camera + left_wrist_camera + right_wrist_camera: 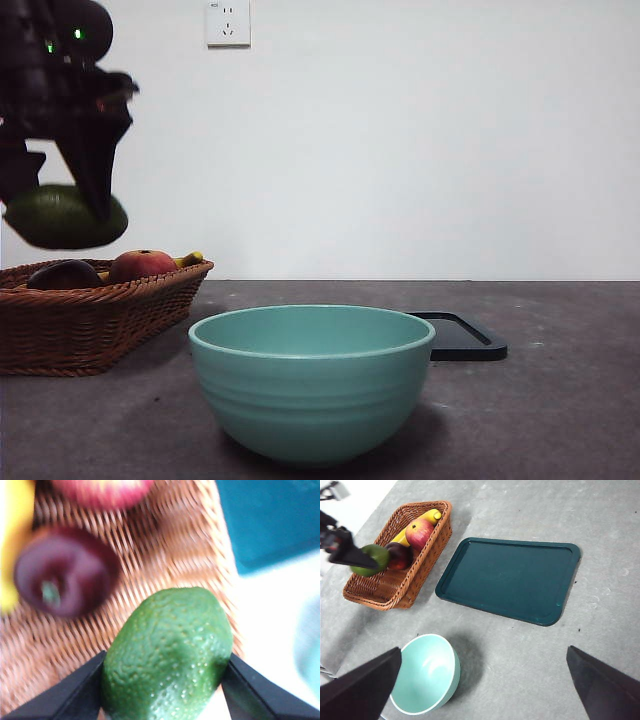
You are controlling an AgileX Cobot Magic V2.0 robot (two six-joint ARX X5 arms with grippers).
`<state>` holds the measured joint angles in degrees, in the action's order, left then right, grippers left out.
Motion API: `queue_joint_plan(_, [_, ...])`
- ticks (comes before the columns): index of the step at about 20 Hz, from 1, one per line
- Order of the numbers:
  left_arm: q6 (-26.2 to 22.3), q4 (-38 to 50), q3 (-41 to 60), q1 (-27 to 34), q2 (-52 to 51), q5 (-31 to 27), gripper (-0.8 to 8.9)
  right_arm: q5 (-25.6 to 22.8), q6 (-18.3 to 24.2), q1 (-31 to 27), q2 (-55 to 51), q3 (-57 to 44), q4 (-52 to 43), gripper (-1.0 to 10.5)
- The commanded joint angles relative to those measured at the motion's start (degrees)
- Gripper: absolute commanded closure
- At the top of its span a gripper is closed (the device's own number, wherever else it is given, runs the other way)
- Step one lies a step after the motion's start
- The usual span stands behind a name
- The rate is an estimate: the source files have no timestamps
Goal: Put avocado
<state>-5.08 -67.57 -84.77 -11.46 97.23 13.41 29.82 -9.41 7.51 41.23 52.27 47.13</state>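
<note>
The avocado (66,217), dull olive green with rough skin, hangs in the air above the wicker basket (90,320) at the far left. My left gripper (55,200) is shut on it, one black jaw on each side of the avocado (167,655) in the left wrist view. From high up, the right wrist view shows the avocado (371,560) held over the basket (395,590). My right gripper (482,685) is open and high above the table, holding nothing.
In the basket lie a shiny dark purple fruit (62,275), a red apple (142,265) and a banana (417,522). A mint green bowl (312,380) stands in front. A dark teal tray (510,580) lies beside the basket.
</note>
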Motion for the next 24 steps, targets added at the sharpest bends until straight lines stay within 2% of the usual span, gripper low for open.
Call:
queue_joint_plan(1, [2.9, -0.2, -1.4, -2.4, -3.0, 5.7, 5.99, 0.2, 0.5, 0.2, 0.2, 1.1, -0.3, 3.6])
queue_joint_plan(4, [4.4, -0.7, -1.4, -7.8, -6.8, 9.4, 6.0, 0.1, 0.5, 0.2, 0.2, 1.1, -0.3, 3.6])
queue_joint_plan(11, [7.2, 2.8, -0.5, -27.6, -9.0, 9.3, 6.0, -0.1, 0.5, 0.2, 0.2, 1.1, -0.1, 3.6])
queue_joint_plan(13, [8.0, 5.1, 0.1, -33.2, -8.3, 8.7, 6.02, -0.1, 0.5, 0.2, 0.2, 1.1, 0.3, 3.6])
queue_joint_plan(15, [8.9, 6.4, 0.1, -37.5, -6.8, 5.1, 6.01, -0.1, 0.4, 0.2, 0.2, 1.1, 0.5, 3.6])
queue_joint_plan(18, [9.2, 7.5, 0.1, -41.6, -3.8, -1.9, 6.01, -0.1, 0.4, 0.2, 0.2, 1.1, 1.4, 3.6])
queue_joint_plan(24, [9.2, 7.7, 0.1, -43.0, 3.8, -3.6, 6.01, -0.1, 0.4, 0.2, 0.2, 1.1, 2.7, 3.6])
